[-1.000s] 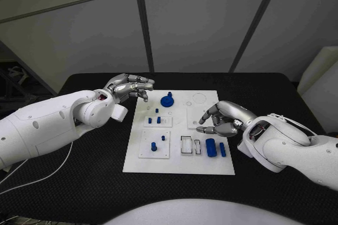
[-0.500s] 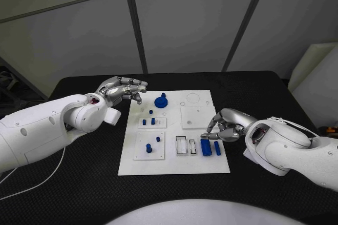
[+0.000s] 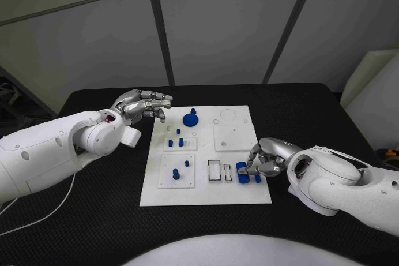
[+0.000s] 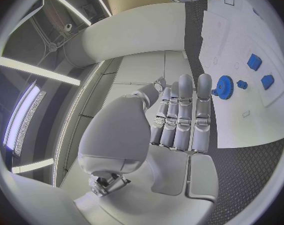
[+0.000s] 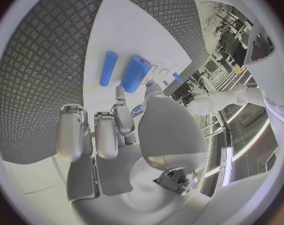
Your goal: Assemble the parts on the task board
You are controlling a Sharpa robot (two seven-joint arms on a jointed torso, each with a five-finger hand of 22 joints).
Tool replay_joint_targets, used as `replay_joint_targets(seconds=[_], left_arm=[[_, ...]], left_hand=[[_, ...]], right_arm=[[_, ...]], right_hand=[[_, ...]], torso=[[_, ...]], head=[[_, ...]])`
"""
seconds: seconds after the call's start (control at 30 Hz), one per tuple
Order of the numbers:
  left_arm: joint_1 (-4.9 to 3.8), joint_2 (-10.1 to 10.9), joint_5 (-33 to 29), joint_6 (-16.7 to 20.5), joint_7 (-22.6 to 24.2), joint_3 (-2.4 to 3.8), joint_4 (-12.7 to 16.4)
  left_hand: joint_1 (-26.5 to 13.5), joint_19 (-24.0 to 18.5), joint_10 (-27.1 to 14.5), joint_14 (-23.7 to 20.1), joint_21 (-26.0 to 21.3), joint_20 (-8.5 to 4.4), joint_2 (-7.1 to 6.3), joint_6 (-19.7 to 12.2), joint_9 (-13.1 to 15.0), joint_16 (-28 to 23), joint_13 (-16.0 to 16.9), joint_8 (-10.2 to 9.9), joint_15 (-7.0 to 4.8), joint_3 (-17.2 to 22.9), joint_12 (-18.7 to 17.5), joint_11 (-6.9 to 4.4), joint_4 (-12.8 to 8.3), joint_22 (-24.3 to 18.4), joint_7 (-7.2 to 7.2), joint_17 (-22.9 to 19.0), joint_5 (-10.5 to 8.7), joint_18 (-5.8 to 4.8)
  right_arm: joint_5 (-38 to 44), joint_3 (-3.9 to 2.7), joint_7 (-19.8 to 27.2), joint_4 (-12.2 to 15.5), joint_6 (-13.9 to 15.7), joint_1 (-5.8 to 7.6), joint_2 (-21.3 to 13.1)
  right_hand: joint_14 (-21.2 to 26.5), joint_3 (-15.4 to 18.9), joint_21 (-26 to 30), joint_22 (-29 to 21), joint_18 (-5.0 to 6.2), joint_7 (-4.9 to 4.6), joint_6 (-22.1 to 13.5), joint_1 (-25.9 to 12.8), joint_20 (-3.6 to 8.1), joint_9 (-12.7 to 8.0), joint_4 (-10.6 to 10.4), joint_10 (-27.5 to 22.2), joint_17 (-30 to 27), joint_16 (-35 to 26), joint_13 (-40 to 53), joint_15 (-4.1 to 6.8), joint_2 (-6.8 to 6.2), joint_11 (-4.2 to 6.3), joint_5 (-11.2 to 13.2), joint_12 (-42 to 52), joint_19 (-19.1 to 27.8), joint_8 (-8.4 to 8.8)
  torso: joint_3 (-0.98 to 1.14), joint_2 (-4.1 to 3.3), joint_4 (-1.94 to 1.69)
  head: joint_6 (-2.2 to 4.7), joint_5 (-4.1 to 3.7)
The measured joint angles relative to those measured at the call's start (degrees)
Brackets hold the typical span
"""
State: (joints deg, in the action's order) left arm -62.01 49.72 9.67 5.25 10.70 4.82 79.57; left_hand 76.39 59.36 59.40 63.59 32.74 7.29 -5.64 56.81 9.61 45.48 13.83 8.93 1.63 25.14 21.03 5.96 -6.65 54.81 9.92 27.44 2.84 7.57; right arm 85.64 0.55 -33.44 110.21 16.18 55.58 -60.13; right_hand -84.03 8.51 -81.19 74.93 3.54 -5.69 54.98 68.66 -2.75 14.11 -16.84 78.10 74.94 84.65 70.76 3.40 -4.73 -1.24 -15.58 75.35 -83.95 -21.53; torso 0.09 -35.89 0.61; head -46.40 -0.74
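Two smooth blue cylinders (image 5: 123,71) lie on the flat white board (image 3: 241,192).

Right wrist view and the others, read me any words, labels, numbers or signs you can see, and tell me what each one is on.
"...PUS": dark letters, cut off at the start, run along the white arm at the rim of the right wrist view.
The task board bears no print that can be read, only outlines.
The blue parts carry no markings.
The left hand and right hand show no lettering.
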Motion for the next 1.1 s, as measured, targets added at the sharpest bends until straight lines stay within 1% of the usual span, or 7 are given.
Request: replay_joint_targets(seconds=[0.4, 0.57, 0.67, 0.83, 0.97, 1.03, 1.1], left_arm=[[0.01, 0.1, 0.0, 0.0, 0.0, 0.00, 0.0], [0.01, 0.1, 0.0, 0.0, 0.0, 0.00, 0.0], [0.01, 0.1, 0.0, 0.0, 0.0, 0.00, 0.1], [0.02, 0.2, 0.0, 0.0, 0.0, 0.00, 0.1], [0.02, 0.2, 0.0, 0.0, 0.0, 0.00, 0.1], [0.04, 0.3, 0.0, 0.0, 0.0, 0.00, 0.1], [0.06, 0.3, 0.0, 0.0, 0.0, 0.00, 0.1]], left_hand=[[0.0, 0.0, 0.0, 0.0, 0.0, 0.00, 0.00, 0.0, 0.0, 0.0, 0.0, 0.0, 0.00, 0.0, 0.0, 0.00, 0.0, 0.0, 0.00, 0.0, 0.00, 0.00], [0.0, 0.0, 0.0, 0.0, 0.0, 0.00, 0.00, 0.0, 0.0, 0.0, 0.0, 0.0, 0.00, 0.0, 0.0, 0.00, 0.0, 0.0, 0.00, 0.0, 0.00, 0.00], [0.0, 0.0, 0.0, 0.0, 0.0, 0.00, 0.00, 0.0, 0.0, 0.0, 0.0, 0.0, 0.00, 0.0, 0.0, -0.01, 0.0, 0.0, 0.00, 0.0, 0.00, 0.00], [0.0, 0.0, 0.0, 0.0, 0.0, 0.00, 0.00, 0.0, 0.0, 0.0, 0.0, 0.3, 0.00, 0.0, 0.3, 0.00, 0.0, -0.1, 0.00, -0.1, 0.00, 0.00], [0.0, 0.0, 0.0, 0.0, 0.0, 0.00, 0.00, 0.0, 0.0, 0.0, 0.0, 0.4, 0.00, 0.0, 0.3, 0.00, 0.0, -0.1, 0.00, -0.1, 0.00, 0.00], [0.0, 0.0, 0.0, 0.0, 0.0, 0.00, 0.00, 0.0, 0.0, 0.0, 0.0, 0.4, 0.00, 0.0, 0.3, -0.01, 0.0, -0.1, 0.00, -0.1, 0.00, 0.00], [0.0, 0.0, 0.0, 0.0, 0.0, 0.00, 0.00, 0.0, 0.0, 0.0, 0.0, 0.4, 0.00, 0.0, 0.3, -0.01, 0.0, -0.1, 0.00, -0.1, 0.00, 0.00]], right_arm=[[2.1, -0.04, -1.8, -1.3, -0.8, -1.68, 2.2], [2.8, -0.38, -2.0, -1.8, -0.9, -2.22, 3.4], [3.2, -0.47, -2.0, -2.0, -0.8, -2.43, 3.8], [3.5, -0.50, -2.1, -2.2, -0.3, -2.61, 4.0], [3.6, -0.44, -2.3, -2.0, 0.5, -2.80, 4.1], [3.6, -0.36, -2.3, -1.8, 1.2, -2.88, 4.0], [3.6, -0.28, -2.4, -1.5, 1.8, -3.01, 3.8]], right_hand=[[0.0, 0.2, -0.4, 0.0, 0.00, 0.00, 0.0, 0.0, 0.00, 0.8, 0.2, 0.0, 0.0, 0.2, 0.2, -0.01, 0.00, 0.01, -0.2, -0.2, 0.0, -0.78], [0.0, 0.2, -0.4, 0.0, 0.01, -0.03, 0.1, 0.0, 0.00, 1.0, 0.2, -0.2, 0.0, 0.2, 0.2, -0.01, 0.00, 0.22, -0.2, -0.3, 0.0, -1.42], [0.0, 0.2, -0.4, 0.0, 0.01, 0.27, 0.0, 0.3, 0.00, 1.2, 0.2, -0.2, 0.0, 0.2, 0.3, -0.01, 0.26, 0.22, -0.7, -0.3, 0.0, -1.81], [0.0, 0.2, -0.4, 0.0, 0.01, 0.29, 0.0, 1.2, 0.00, 1.8, 0.1, -0.2, 0.0, 0.3, 0.8, -0.01, 1.16, 0.22, -2.6, -0.3, 0.0, -2.23], [0.0, 0.3, -0.7, 0.0, 0.01, 0.59, -0.1, 2.2, 0.00, 2.2, 0.0, 0.2, 0.0, 0.4, 1.4, -0.01, 2.14, 0.66, -5.3, -0.3, 0.0, -3.20], [0.0, 0.5, -0.9, 0.0, 0.01, 1.18, -0.1, 3.0, 0.00, 2.4, 0.2, 0.3, 0.0, 0.7, 1.7, -0.02, 2.99, 0.75, -7.1, -0.3, 0.0, -3.59], [0.0, 0.5, -1.1, 0.0, 0.01, 1.29, -0.1, 3.5, 0.00, 2.8, 0.1, 0.5, 0.0, 0.7, 1.9, -0.02, 3.43, 0.97, -8.5, -0.3, 0.0, -4.00]], torso=[[0.02, -0.03, 0.01], [0.02, -0.04, 0.01], [0.02, -0.04, 0.01], [-0.01, -0.03, 0.01], [-0.01, -0.03, 0.01], [0.01, -0.04, 0.02], [0.03, -0.04, 0.04]], head=[[-0.14, 0.24], [-0.29, 0.29], [-0.36, 0.32], [-0.36, 0.35], [-0.36, 0.40], [-0.37, 0.42], [-0.39, 0.43]])
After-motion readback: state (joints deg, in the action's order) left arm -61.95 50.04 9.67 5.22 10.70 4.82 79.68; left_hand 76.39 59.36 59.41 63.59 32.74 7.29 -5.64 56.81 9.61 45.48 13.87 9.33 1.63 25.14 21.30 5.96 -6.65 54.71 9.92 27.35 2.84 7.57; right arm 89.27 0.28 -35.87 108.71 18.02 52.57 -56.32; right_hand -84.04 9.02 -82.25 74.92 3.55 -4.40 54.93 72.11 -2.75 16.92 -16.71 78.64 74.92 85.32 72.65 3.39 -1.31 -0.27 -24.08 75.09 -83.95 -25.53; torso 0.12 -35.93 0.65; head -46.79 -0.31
